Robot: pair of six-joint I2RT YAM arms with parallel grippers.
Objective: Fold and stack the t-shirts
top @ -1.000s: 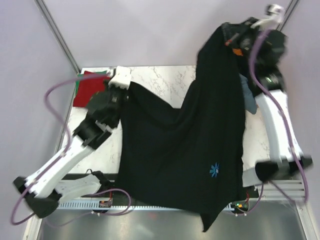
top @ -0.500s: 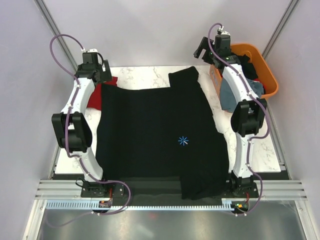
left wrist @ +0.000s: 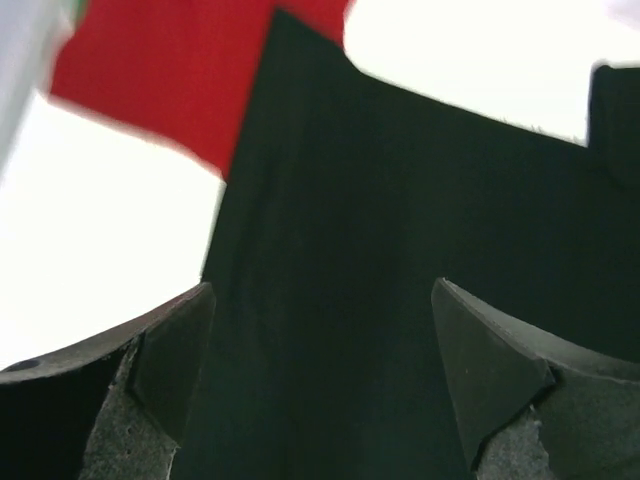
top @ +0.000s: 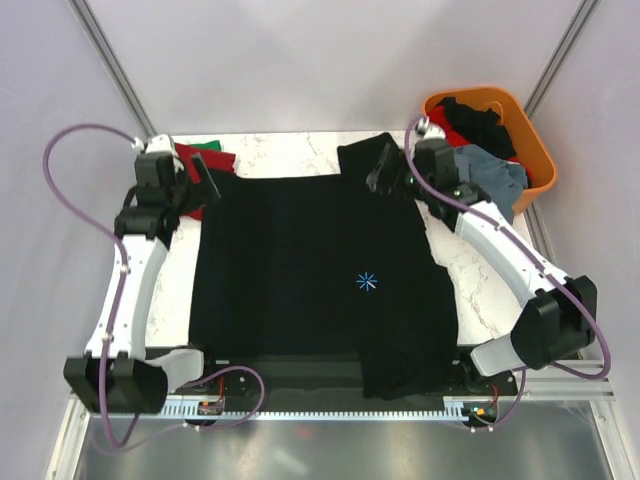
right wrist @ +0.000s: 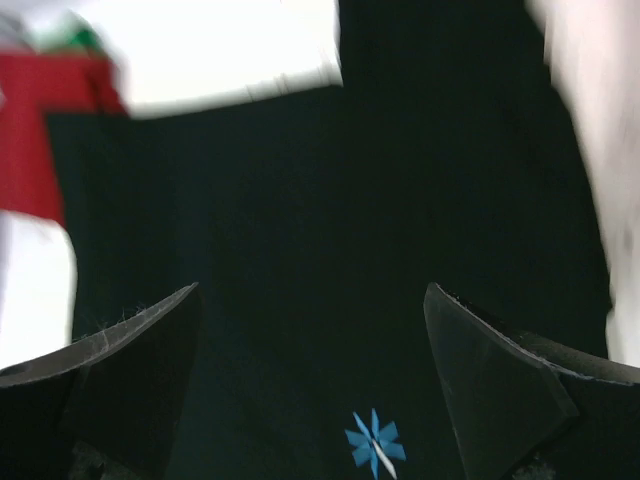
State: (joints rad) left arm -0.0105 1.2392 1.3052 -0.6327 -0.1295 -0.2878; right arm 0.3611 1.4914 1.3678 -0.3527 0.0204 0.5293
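A black t-shirt [top: 310, 260] with a small light-blue mark [top: 366, 282] lies spread flat across the table. Its near hem hangs over the front edge. My left gripper [top: 205, 182] hovers open over the shirt's far left corner, nothing between its fingers [left wrist: 170, 360]. My right gripper [top: 384, 168] hovers open over the far right part, by the sleeve. In the left wrist view [left wrist: 322, 290] black cloth lies below and a dark red t-shirt [left wrist: 150, 80] beyond. The right wrist view [right wrist: 310, 290] looks down on black cloth and the blue mark [right wrist: 375, 442].
A dark red shirt [top: 195, 162] with a green one [top: 207, 146] behind it lies at the far left corner, partly under the black shirt. An orange basket [top: 472, 95] at the far right holds black, red and grey-blue [top: 492, 172] clothes. Bare marble [top: 300, 150] shows along the far edge.
A second ago both grippers held the black shirt up in the air. It has since been laid flat and let go, and both arms have drawn back with their jaws open.
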